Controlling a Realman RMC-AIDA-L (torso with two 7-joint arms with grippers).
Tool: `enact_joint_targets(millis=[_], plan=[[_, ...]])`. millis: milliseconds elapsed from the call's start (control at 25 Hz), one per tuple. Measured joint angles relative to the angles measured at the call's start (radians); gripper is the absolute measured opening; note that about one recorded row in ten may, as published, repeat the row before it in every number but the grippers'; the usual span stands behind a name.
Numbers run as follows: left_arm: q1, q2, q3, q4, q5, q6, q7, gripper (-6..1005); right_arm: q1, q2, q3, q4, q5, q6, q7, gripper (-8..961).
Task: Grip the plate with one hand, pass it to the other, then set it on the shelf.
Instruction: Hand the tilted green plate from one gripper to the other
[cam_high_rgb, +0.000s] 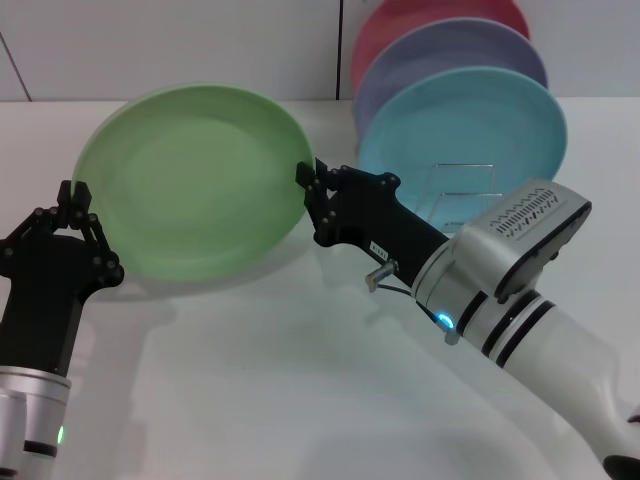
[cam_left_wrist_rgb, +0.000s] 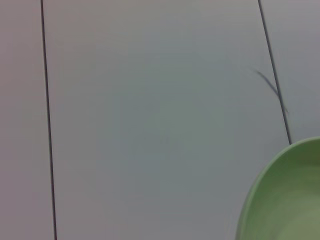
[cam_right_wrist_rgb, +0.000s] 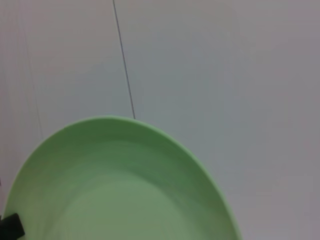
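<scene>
Two tools, left tool (cam_high_rgb: 78, 193) and right tool (cam_high_rgb: 309, 180), each clamping one green plate (cam_high_rgb: 195, 180), three racked plates behind.

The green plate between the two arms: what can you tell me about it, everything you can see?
The green plate is round, shallow and light green, with a low rim and a matte, plastic-like look. It is lifted off the white table and tilted so its hollow faces the head camera. The left gripper meets its rim on one side and the right gripper on the opposite side; both sets of jaws appear closed on the edge. It looks bare and undamaged.
</scene>
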Motion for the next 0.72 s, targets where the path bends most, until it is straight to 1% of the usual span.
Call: enact_joint_targets(millis=[320,720], plan=[[0.0,0.0,0.0,0.0,0.0,0.0,-0.001,35,-0.004,0.001,0.014,0.003,0.003,0.006,-0.006,57],[0.002,0.0,0.008,0.001,0.0,0.0,-0.006,43,-0.005,0.0,0.017,0.006,0.004,0.012,-0.007,57]])
